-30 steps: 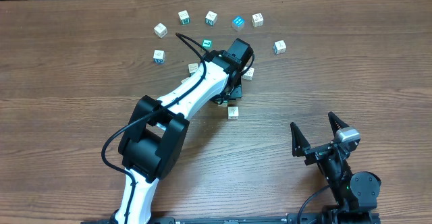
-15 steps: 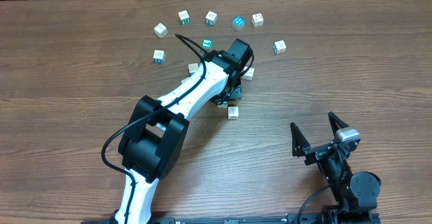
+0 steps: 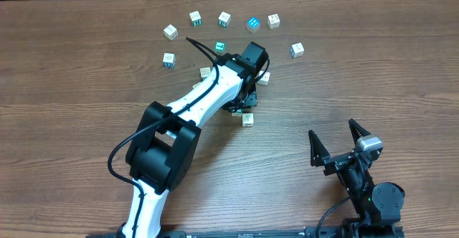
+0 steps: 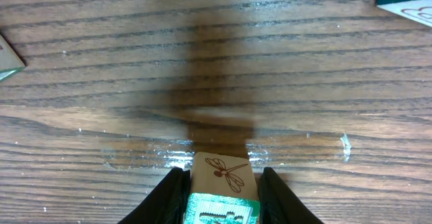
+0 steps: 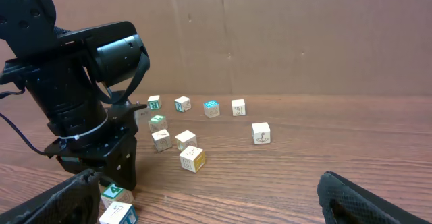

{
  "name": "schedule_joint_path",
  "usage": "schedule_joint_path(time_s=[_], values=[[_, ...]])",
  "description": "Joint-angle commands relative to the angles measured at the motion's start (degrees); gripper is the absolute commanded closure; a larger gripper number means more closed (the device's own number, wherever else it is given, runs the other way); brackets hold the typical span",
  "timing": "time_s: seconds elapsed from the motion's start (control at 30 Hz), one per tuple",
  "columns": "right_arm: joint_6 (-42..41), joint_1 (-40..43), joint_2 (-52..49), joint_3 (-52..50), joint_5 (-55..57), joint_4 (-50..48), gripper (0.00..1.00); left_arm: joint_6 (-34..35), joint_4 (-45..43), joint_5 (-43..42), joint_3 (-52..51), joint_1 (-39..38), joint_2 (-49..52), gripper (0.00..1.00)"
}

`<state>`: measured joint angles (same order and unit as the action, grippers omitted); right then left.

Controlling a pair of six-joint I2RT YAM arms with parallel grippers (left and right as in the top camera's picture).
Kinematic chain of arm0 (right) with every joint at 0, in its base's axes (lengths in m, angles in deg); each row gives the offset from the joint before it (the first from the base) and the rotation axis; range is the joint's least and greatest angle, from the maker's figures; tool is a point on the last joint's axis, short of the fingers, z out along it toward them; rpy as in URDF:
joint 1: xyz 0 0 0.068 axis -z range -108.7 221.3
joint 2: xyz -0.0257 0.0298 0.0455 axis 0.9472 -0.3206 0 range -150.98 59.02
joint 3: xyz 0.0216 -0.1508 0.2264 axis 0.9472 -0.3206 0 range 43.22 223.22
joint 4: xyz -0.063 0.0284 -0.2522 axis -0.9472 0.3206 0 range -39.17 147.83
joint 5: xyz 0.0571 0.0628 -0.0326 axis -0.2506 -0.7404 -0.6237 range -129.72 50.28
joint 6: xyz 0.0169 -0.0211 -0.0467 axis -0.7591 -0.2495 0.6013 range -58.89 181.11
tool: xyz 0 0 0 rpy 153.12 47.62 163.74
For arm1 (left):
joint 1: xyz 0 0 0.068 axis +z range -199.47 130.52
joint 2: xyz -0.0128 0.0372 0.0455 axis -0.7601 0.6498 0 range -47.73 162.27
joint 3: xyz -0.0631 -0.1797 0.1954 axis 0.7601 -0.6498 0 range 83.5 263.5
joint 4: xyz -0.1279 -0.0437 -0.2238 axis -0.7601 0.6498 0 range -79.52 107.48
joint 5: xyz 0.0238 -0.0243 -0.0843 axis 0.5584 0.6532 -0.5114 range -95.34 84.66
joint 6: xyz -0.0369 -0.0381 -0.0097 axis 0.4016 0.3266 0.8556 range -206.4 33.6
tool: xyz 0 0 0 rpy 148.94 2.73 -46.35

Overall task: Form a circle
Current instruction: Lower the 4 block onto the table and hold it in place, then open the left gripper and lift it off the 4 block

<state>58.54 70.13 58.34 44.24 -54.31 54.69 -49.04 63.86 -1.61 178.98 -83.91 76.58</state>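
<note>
The circle's small cubes lie as a loose arc at the far side of the table, from a white cube past a teal one to a white one. Further cubes sit inside the arc. My left gripper is shut on a pale wood cube with a dragonfly print and a teal face. It holds the cube low over the wood. A loose cube lies just in front of it. My right gripper stands open near the front edge, holding nothing.
The left arm stretches diagonally across the table and hides part of the inner cubes. In the right wrist view a yellow-sided cube and a white cube lie between the two grippers. A brown wall backs the table.
</note>
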Motion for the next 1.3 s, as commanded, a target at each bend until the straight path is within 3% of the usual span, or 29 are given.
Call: schedule_joint_path(time_s=[0.0, 0.6, 1.27], values=[[0.28, 0.17, 0.52, -0.57, 0.42, -0.31, 0.00, 0.59, 0.57, -0.59, -0.52, -0.22, 0.94, 0.72], [0.28, 0.17, 0.52, -0.57, 0.42, -0.31, 0.00, 1.01, 0.59, -0.59, -0.52, -0.22, 0.94, 0.67], [0.28, 0.17, 0.52, -0.57, 0.42, -0.31, 0.00, 0.94, -0.85, 0.20, -0.52, -0.04, 0.94, 0.50]])
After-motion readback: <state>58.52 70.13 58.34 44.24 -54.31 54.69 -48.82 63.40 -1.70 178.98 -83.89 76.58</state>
